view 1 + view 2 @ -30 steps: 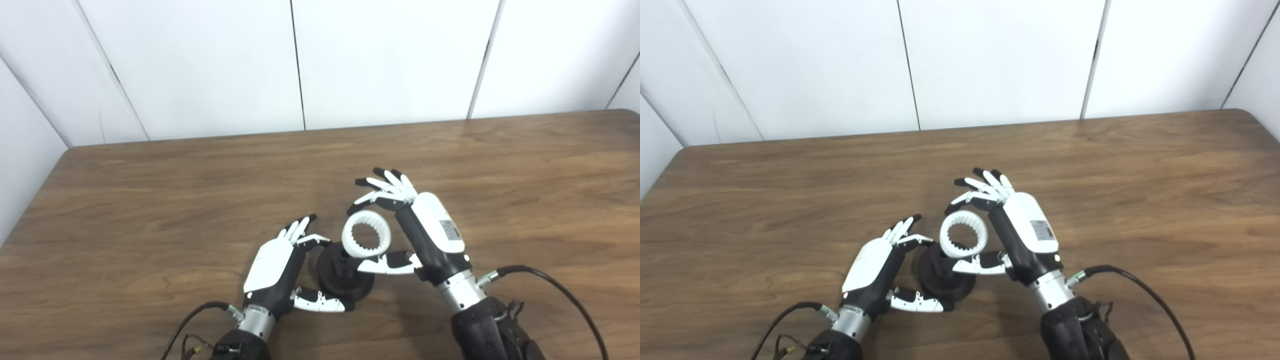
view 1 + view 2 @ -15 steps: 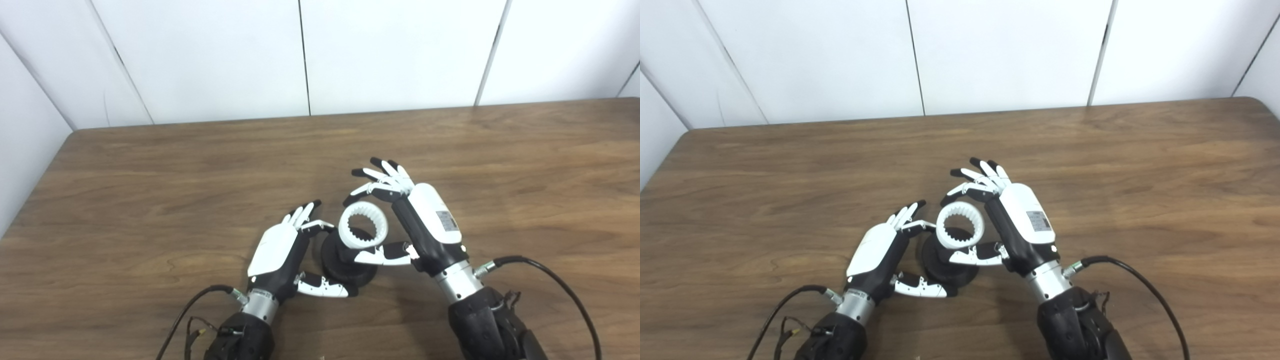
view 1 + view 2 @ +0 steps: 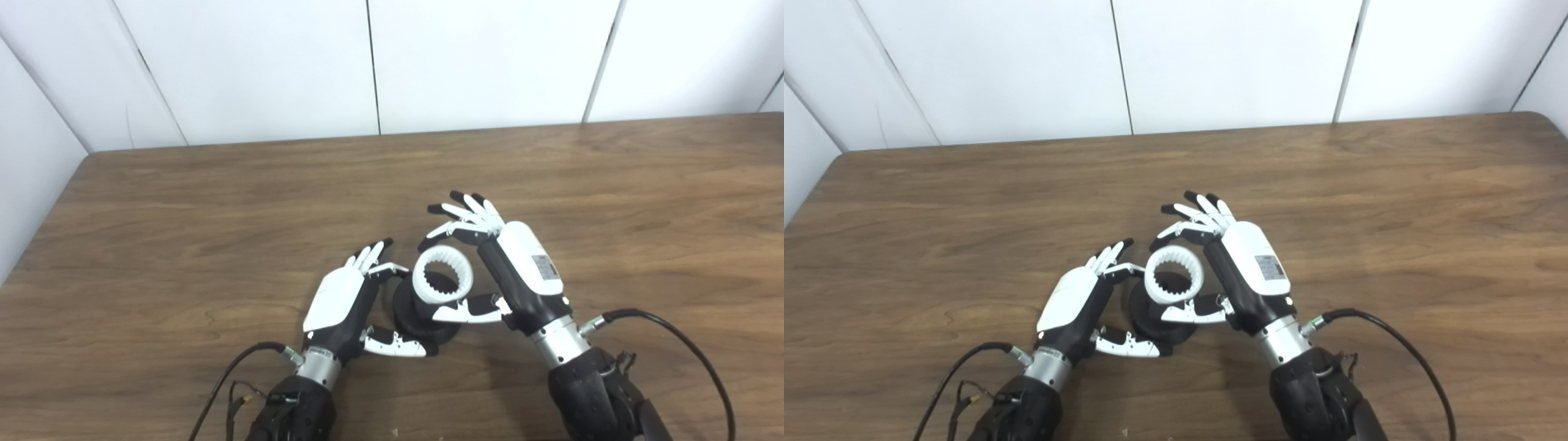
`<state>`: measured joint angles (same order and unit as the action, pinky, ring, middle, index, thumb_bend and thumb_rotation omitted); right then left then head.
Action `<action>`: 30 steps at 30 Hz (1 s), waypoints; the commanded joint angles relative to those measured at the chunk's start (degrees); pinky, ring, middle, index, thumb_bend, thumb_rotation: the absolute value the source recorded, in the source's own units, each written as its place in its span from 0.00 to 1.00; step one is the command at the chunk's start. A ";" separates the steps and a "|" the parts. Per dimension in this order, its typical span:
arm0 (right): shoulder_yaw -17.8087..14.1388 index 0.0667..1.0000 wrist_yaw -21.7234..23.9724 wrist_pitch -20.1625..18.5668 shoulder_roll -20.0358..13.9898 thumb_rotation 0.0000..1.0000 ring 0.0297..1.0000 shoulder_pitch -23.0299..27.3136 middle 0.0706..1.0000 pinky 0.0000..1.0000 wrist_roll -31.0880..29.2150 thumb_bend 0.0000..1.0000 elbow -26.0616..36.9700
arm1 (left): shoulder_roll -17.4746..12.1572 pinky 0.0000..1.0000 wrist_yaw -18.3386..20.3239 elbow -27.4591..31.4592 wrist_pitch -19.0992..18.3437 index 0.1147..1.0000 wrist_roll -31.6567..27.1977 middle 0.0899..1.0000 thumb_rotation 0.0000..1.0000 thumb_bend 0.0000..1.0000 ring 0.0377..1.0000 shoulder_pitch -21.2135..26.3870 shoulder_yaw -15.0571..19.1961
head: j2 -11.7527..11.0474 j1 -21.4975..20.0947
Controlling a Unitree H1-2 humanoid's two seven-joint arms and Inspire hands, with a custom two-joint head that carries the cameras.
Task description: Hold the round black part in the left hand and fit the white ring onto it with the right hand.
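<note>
The round black part (image 3: 409,315) sits on the wooden table (image 3: 184,214) near the front edge. My left hand (image 3: 342,300) is open around it, fingers on its far left side and thumb (image 3: 395,347) against its near rim. The white ring (image 3: 419,283), toothed inside, is tilted toward me just above the black part's centre hub. My right hand (image 3: 517,269) is shut on the ring, one finger on its top edge and the thumb (image 3: 465,315) under its lower edge, the other fingers spread. The ring hides the hub; I cannot tell whether they touch.
A black cable (image 3: 674,324) loops from my right wrist over the table at the lower right. A thinner cable (image 3: 233,373) trails from my left wrist. White wall panels (image 3: 478,61) stand behind the table's far edge.
The camera has tilted, shifting the whole picture. My right hand has brought the ring lower and slightly left, closer over the black part. The left hand keeps its place.
</note>
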<state>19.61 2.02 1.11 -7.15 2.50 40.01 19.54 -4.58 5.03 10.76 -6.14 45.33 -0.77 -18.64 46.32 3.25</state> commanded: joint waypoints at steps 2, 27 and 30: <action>0.33 0.45 -0.27 2.44 0.46 0.15 0.95 0.71 0.84 1.00 0.01 0.52 1.13 | -0.10 1.00 -1.24 1.83 0.42 0.59 0.65 1.00 0.33 0.98 1.00 1.93 0.23 | 0.23 0.17; 0.48 0.45 0.95 1.87 1.02 0.14 0.96 1.12 0.84 1.00 0.62 0.52 -0.79 | 0.07 1.00 -0.53 2.55 -0.27 0.60 0.84 1.00 0.33 0.97 1.00 1.95 0.00 | 0.95 0.94; 0.50 0.45 0.72 2.00 1.20 0.14 0.96 1.74 0.84 1.00 0.55 0.51 -2.09 | 0.07 1.00 -0.51 2.65 -0.43 0.59 1.09 1.00 0.33 0.97 1.00 1.99 -0.23 | 1.07 1.02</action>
<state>20.18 3.52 1.21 -6.58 2.61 40.55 17.27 -4.64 5.41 11.10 -7.11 45.39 -0.72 -18.81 47.37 4.22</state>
